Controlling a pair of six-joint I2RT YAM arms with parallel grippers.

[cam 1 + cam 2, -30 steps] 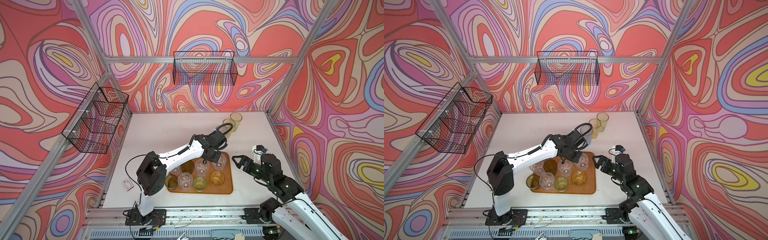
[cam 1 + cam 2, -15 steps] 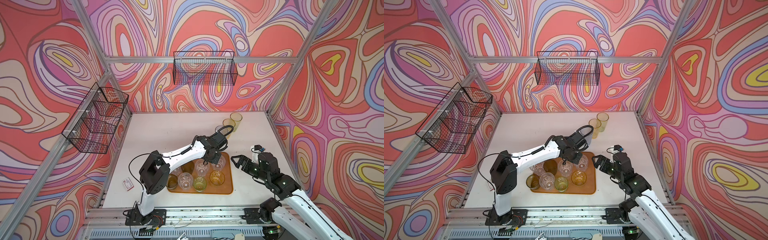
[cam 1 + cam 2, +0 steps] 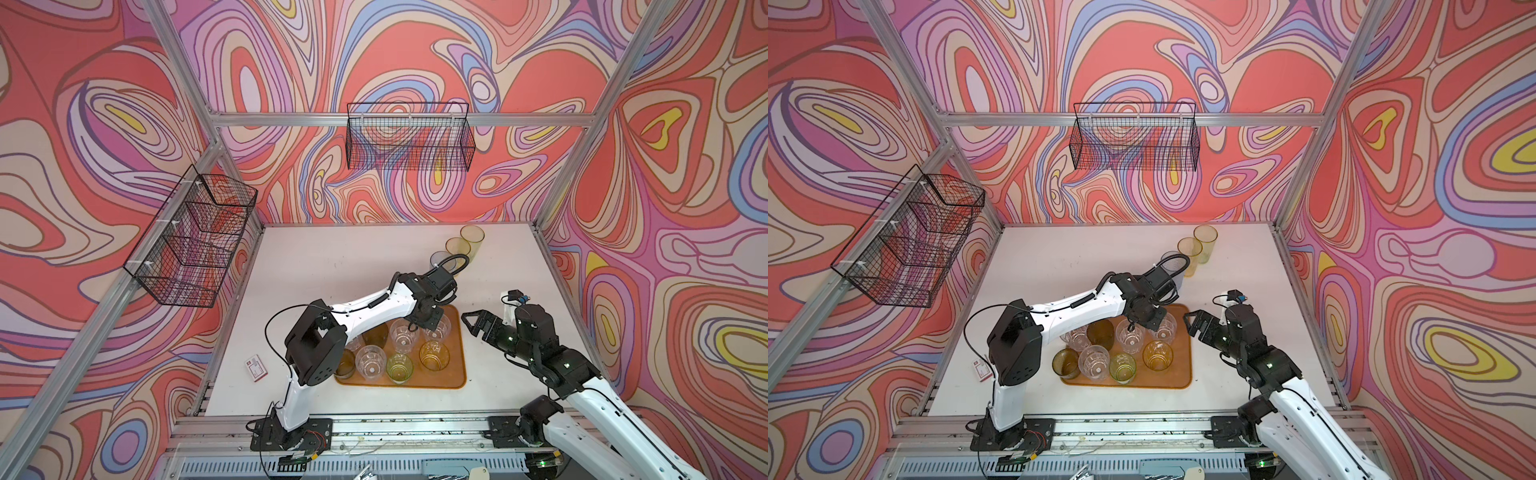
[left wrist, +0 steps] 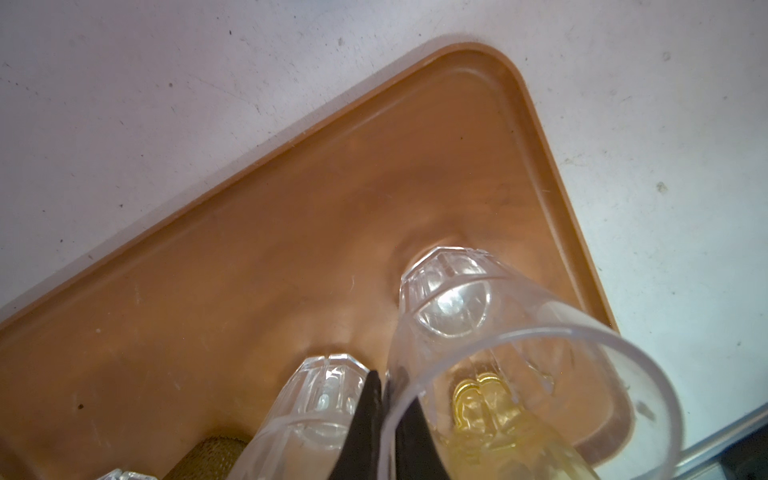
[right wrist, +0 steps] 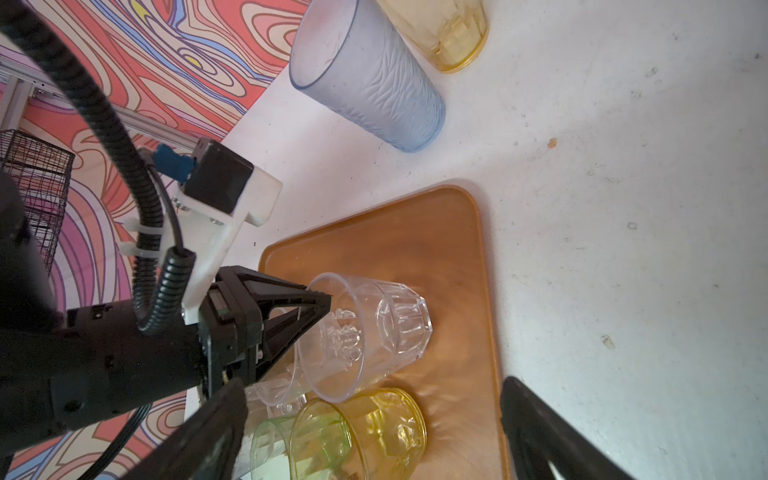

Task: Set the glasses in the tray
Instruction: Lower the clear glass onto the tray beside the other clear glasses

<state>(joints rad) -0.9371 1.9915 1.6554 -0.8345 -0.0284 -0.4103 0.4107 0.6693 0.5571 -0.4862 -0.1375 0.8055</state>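
Noting a white tabletop (image 3: 332,266), scuffed and flecked with dirt, boxed in by aluminium frame posts and walls covered in swirling red, pink, purple, blue and yellow bands. Black wire basket (image 3: 191,241) hangs on the left wall, and a second wire basket (image 3: 409,137) on the back wall. Small red-and-white card (image 3: 255,368) lies near the tabletop's front left corner. Orange-brown tray (image 3: 455,365) sits by the front edge, about midway between left and right; low rim, rounded corners. Eight glasses (image 3: 1094,361) stand in it, crowded toward its left side, with the right strip bare. Left gripper (image 5: 328,305) is clenched on the rim of a clear ribbed glass (image 4: 449,299) at the tray's far right corner, one finger inside the wall and one outside. Cannot tell whether its base rests on the tray. Amber glass (image 3: 434,355) stands just in front of it. Right gripper (image 3: 470,324) hangs spread wide, holding nothing, just off the tray's right edge. Three tall glasses stand outside the tray, in a row toward the tabletop's far right corner: pale blue glass (image 3: 439,261) nearest the tray, then a yellow glass (image 3: 457,249), then a second yellow glass (image 3: 472,239).
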